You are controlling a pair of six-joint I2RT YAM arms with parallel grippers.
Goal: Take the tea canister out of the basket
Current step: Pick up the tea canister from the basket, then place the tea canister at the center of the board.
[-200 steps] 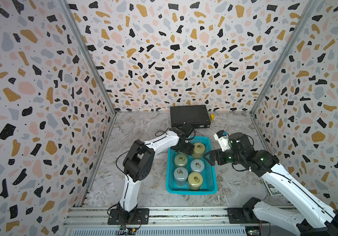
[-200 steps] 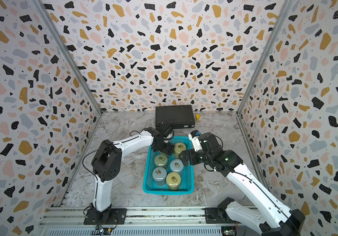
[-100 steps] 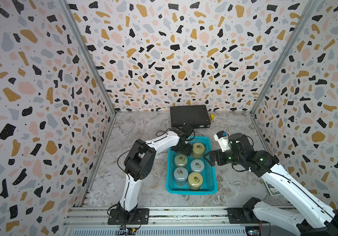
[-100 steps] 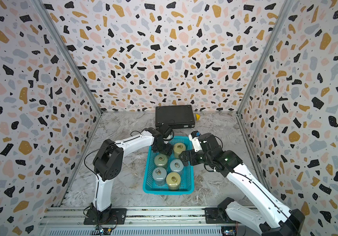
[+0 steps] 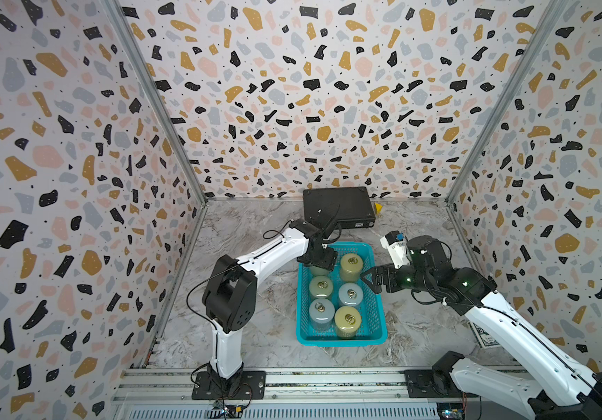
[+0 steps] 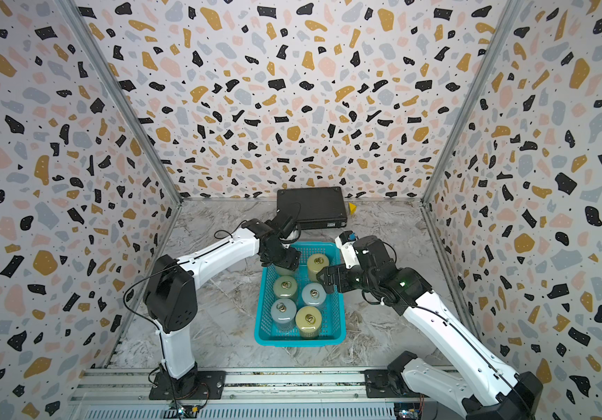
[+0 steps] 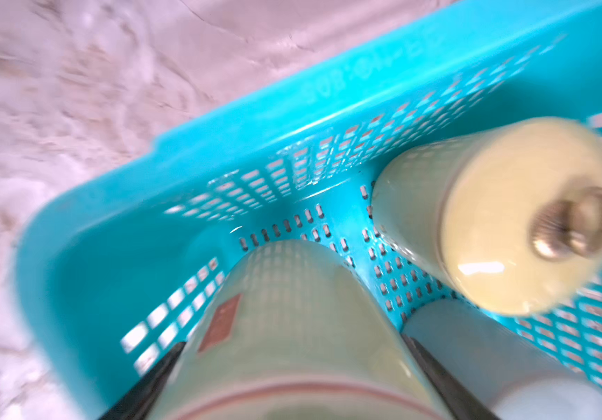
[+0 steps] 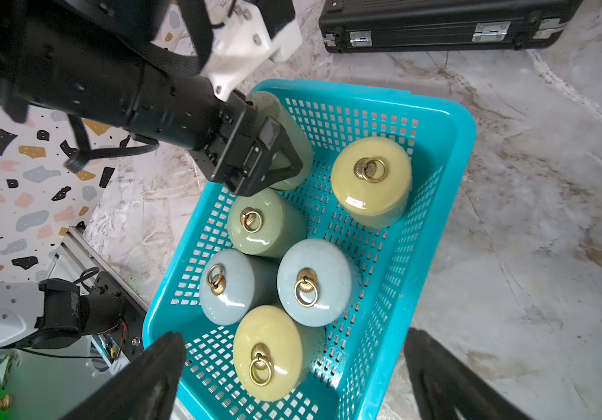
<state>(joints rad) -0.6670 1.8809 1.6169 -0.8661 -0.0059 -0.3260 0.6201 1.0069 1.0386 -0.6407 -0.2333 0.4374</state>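
Note:
The turquoise basket (image 5: 341, 341) (image 6: 299, 342) (image 8: 463, 120) (image 7: 219, 145) holds several ring-lidded canisters. My left gripper (image 5: 318, 260) (image 6: 285, 260) (image 8: 274, 160) reaches down into its far-left corner and is shut on a pale green tea canister (image 7: 292, 320) (image 8: 285, 109) (image 5: 316, 271). One black finger (image 7: 154, 378) presses each of its sides. The canister's base is still inside the basket. My right gripper (image 5: 369, 282) (image 6: 324, 282) (image 8: 294, 338) hovers open over the basket's right rim, holding nothing.
The other canisters are a yellow one (image 5: 352, 265), a green one (image 5: 321, 287), two blue-grey ones (image 5: 351, 294) and a near yellow one (image 5: 347, 320). A flat black case (image 5: 337, 207) (image 8: 437, 22) lies at the back wall. A banknote (image 5: 486, 336) lies at the right.
My left gripper's jaws have narrowed onto the green canister in the far-left corner. The right arm has stayed where it was.

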